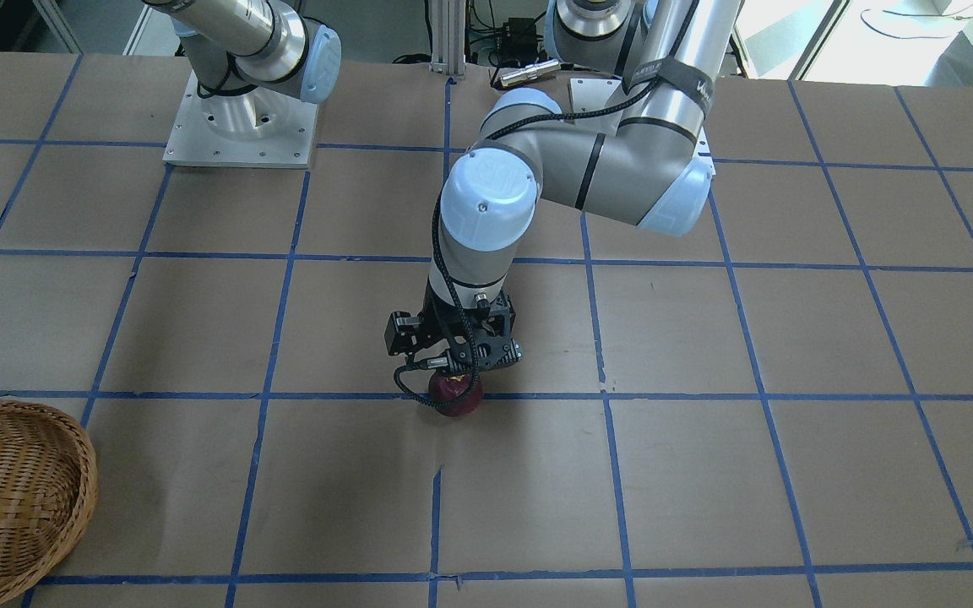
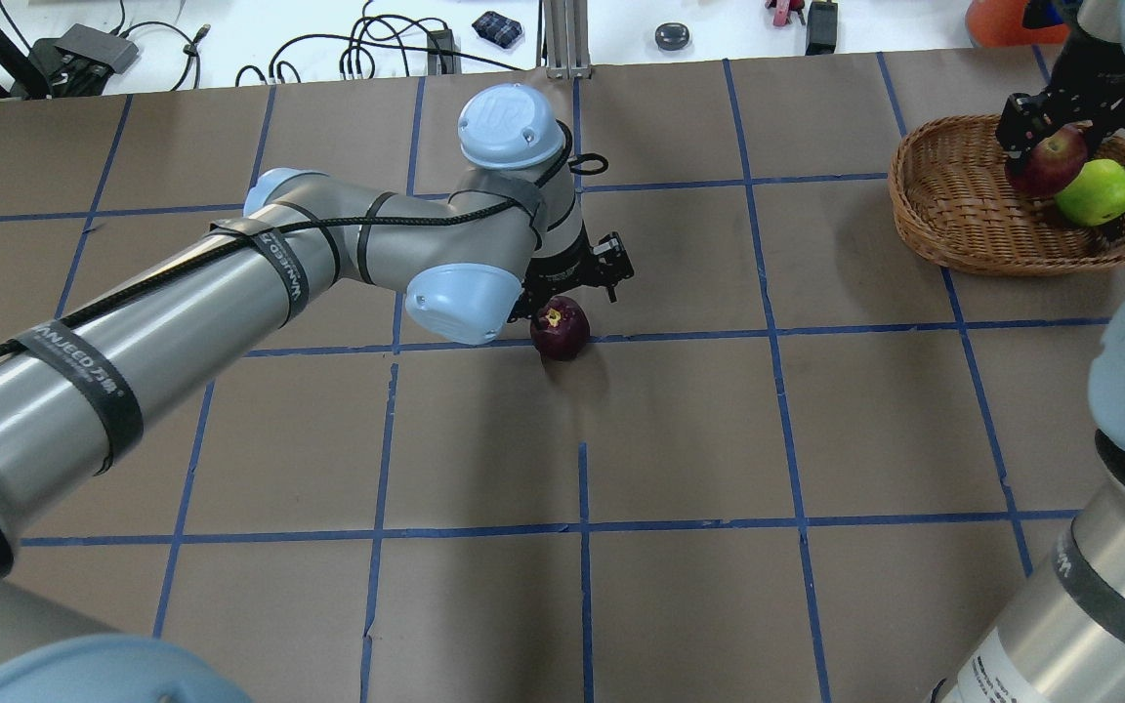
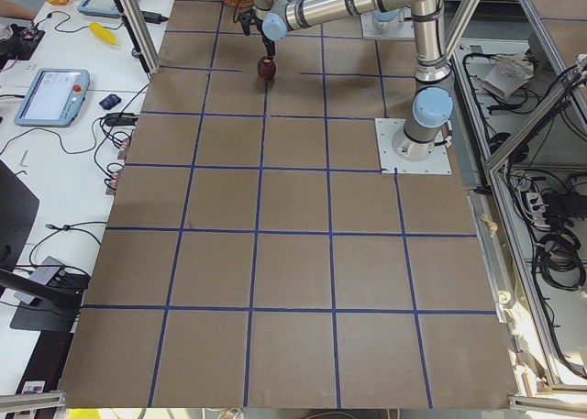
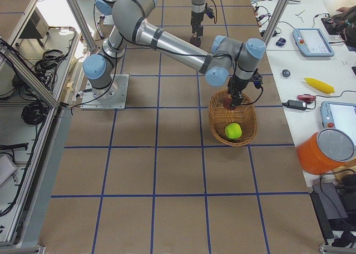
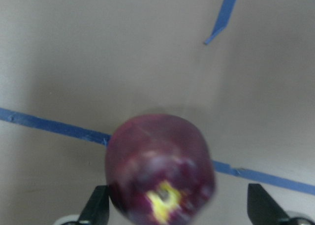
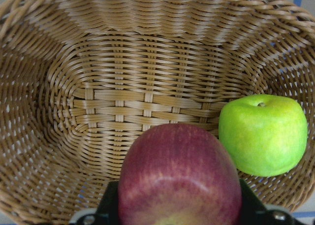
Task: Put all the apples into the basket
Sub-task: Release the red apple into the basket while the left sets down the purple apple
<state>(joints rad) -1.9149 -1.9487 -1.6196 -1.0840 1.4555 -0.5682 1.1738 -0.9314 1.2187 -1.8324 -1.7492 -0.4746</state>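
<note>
The dark maroon apple [image 2: 562, 327] with a yellow spot rests on the table on a blue tape line, also in the left wrist view [image 5: 160, 171]. My left gripper [image 2: 567, 293] hangs right over it, open, with a finger on each side and a gap on one side. My right gripper [image 2: 1051, 146] is shut on the red apple [image 6: 179, 180] and holds it over the wicker basket [image 2: 963, 215]. The yellow-green apple [image 2: 1096, 191] lies inside the basket, to the right of the red one in the right wrist view [image 6: 263, 134].
The table is brown paper with a blue tape grid [image 1: 605, 397]. The basket sits near the far right corner in the overhead view. Cables and small items lie beyond the table's far edge [image 2: 367, 49].
</note>
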